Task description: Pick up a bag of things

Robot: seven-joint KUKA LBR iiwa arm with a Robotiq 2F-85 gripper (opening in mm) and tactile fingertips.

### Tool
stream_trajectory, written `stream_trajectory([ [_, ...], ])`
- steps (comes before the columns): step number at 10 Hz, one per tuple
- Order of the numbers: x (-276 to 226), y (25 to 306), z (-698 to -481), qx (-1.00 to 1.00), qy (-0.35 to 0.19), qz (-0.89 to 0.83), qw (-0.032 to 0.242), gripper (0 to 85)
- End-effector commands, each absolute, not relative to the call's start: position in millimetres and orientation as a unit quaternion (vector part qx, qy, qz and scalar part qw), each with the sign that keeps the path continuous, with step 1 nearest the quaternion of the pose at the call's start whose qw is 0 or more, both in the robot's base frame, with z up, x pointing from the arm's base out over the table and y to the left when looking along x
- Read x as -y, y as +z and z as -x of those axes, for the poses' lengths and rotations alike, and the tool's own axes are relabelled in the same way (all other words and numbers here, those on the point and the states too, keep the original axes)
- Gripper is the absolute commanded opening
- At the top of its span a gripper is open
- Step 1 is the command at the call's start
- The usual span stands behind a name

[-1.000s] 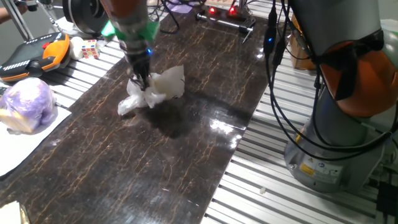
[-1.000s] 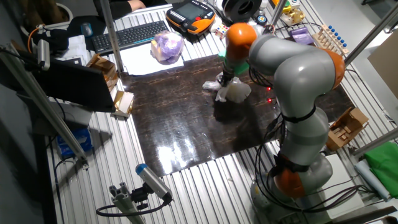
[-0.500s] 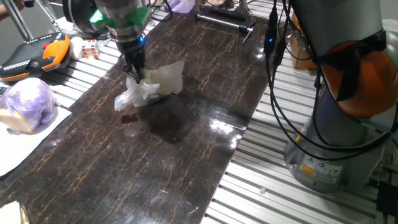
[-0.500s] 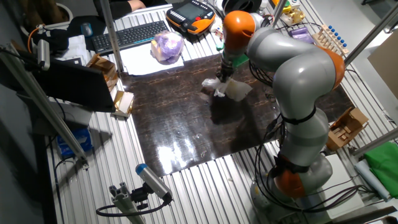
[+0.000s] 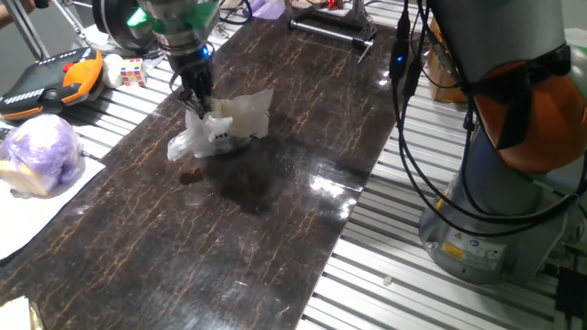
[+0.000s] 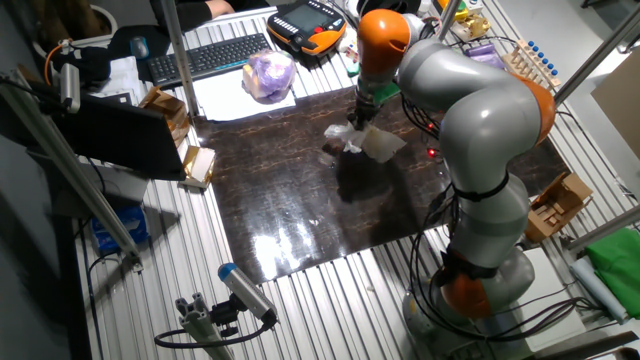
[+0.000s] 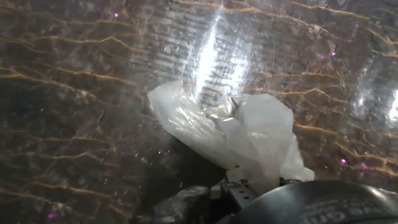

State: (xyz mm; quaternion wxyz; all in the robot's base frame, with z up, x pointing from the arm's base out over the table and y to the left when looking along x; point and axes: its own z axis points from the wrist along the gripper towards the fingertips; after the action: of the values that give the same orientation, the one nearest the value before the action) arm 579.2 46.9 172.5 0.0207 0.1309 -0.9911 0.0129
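The bag of things (image 5: 223, 126) is a small crinkled translucent white plastic bag with dark lettering, hanging a little above the dark marbled table (image 5: 275, 211). My gripper (image 5: 200, 104) is shut on its upper middle, with one lobe drooping left and the fuller part sticking out right. From the other fixed view the bag (image 6: 362, 142) dangles under the gripper (image 6: 358, 123) over its own shadow. In the hand view the bag (image 7: 236, 134) fills the centre, white folds spreading away from the dark fingers (image 7: 186, 202) at the bottom edge.
A purple-tinted plastic bundle (image 5: 38, 154) lies on white paper at the left. An orange-and-black pendant (image 5: 50, 81) and a small cube (image 5: 133, 71) sit behind it. The robot base (image 5: 495, 183) and cables (image 5: 408, 137) stand to the right of the table.
The gripper has risen and moved slightly back-left with the bag held; the bag left the table surface and now hangs above its shadow.
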Motion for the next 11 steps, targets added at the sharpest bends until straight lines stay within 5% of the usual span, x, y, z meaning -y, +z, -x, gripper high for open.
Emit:
stream_trajectory([
  [1, -48.2, 180.6, -576.3, 0.991, 0.014, -0.128, 0.024, 0.7],
  [11, -46.6, 238.0, -548.6, 0.993, 0.027, -0.112, 0.034, 0.7],
])
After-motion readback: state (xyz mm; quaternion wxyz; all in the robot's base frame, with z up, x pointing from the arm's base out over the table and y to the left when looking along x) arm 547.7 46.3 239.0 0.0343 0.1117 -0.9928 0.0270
